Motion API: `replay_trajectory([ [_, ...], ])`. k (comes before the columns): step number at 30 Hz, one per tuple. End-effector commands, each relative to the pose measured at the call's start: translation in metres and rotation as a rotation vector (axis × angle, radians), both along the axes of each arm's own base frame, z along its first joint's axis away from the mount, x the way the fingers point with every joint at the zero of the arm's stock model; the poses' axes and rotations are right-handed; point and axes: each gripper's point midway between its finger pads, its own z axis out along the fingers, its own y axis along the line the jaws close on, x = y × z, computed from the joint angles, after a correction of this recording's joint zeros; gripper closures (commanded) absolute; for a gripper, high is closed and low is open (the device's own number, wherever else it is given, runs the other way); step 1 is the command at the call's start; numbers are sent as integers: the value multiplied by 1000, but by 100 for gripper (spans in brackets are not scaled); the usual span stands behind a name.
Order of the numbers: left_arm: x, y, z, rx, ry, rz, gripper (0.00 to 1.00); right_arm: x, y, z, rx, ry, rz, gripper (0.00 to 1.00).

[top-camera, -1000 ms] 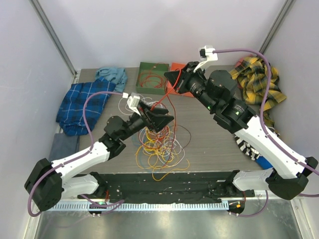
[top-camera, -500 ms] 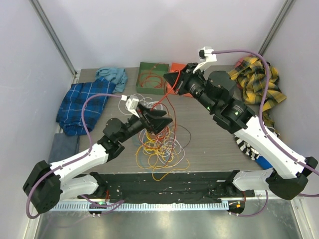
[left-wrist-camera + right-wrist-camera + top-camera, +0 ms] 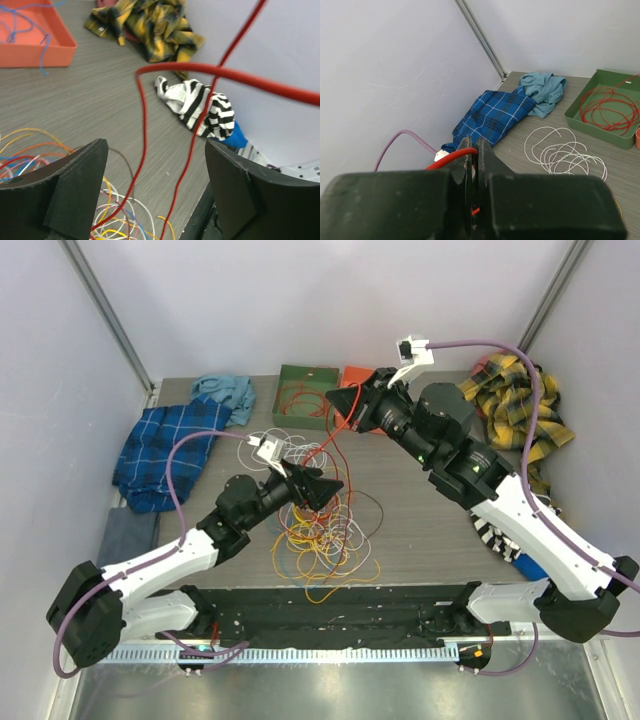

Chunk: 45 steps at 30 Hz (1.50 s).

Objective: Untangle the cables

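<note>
The cables (image 3: 320, 535) lie in a tangled pile of yellow, orange, red, white and blue loops mid-table. My right gripper (image 3: 340, 400) is raised above the table's back and shut on a red cable (image 3: 450, 157) that hangs down to the pile. My left gripper (image 3: 318, 485) hovers open well above the pile. In the left wrist view its jaws stand wide apart (image 3: 156, 145) with two strands of the red cable (image 3: 142, 125) hanging between them, touching neither finger. A separate white cable coil (image 3: 565, 152) lies behind the pile.
A green tray (image 3: 290, 375) holding a red cable coil and an orange tray (image 3: 30, 55) with a blue cable stand at the back. A blue plaid cloth (image 3: 160, 450), teal cloth (image 3: 225, 390), yellow plaid cloth (image 3: 520, 400) and striped cloth (image 3: 200, 105) lie around.
My left gripper has shifted slightly down and nearer the pile, still open. The right gripper has kept its hold on the red cable in the same place.
</note>
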Motion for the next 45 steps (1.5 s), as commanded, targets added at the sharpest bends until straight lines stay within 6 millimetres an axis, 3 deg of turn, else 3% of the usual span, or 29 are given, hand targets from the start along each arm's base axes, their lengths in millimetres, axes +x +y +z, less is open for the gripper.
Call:
replay_trajectory([
  [1, 8, 8, -20, 61, 27, 61, 4, -13, -9, 31, 76, -61, 16, 99],
  [5, 5, -2, -25, 37, 42, 19, 1, -12, -7, 28, 78, -56, 21, 99],
  [13, -7, -17, -17, -40, 6, -88, 0, -12, -6, 27, 72, -54, 20, 99],
  [20, -16, -10, -19, -91, -19, -93, 0, -10, -5, 25, 68, -50, 19, 99],
  [25, -24, 1, -5, -157, -67, -81, 0, -10, -5, 26, 71, -51, 24, 99],
  [35, -36, -11, 3, -226, -59, -187, 0, -11, -2, 23, 75, -46, 36, 99],
  [41, -30, -21, 3, -231, -42, -163, 0, -9, -3, 21, 71, -45, 26, 99],
  [45, -10, -12, -9, -169, -42, -8, 0, -9, -3, 22, 74, -46, 26, 99],
])
